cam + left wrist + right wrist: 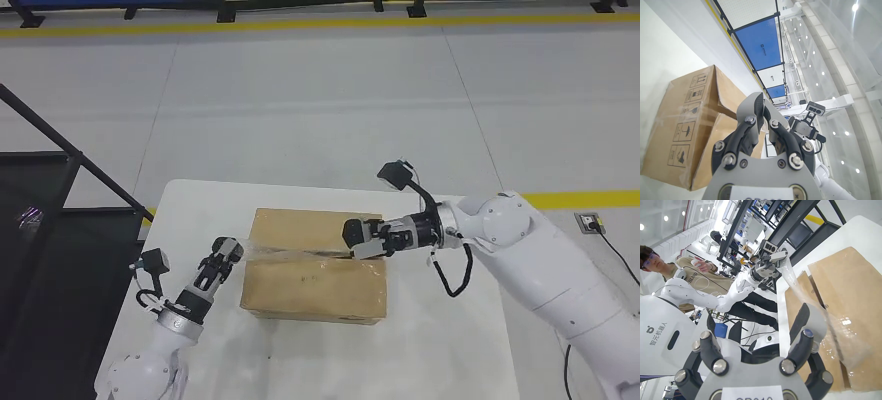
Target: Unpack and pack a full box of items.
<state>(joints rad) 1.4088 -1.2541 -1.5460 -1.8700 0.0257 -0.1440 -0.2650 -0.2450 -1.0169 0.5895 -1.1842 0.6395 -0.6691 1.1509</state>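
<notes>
Left claw point(230, 248): closed tight; the end of a clear tape strip point(791, 277) is pinched between its pads.
Left claw place: held just off the box point(310, 285), at the box's 9 o'clock in the top view.
Right claw point(352, 238): spread wide; nothing is held.
Right claw place: set over the box top, at about 2 o'clock from the box's middle; one finger point(806, 319) is seen just beside the tape strip, and contact cannot be told.
Tape strip: stretched taut from the left claw down to the seam between the top flaps.
Count: one box, one tape strip, two claws.
Box: cardboard, placed mid-table point(440, 340); the flaps are folded shut, so the contents cannot be seen.
</notes>
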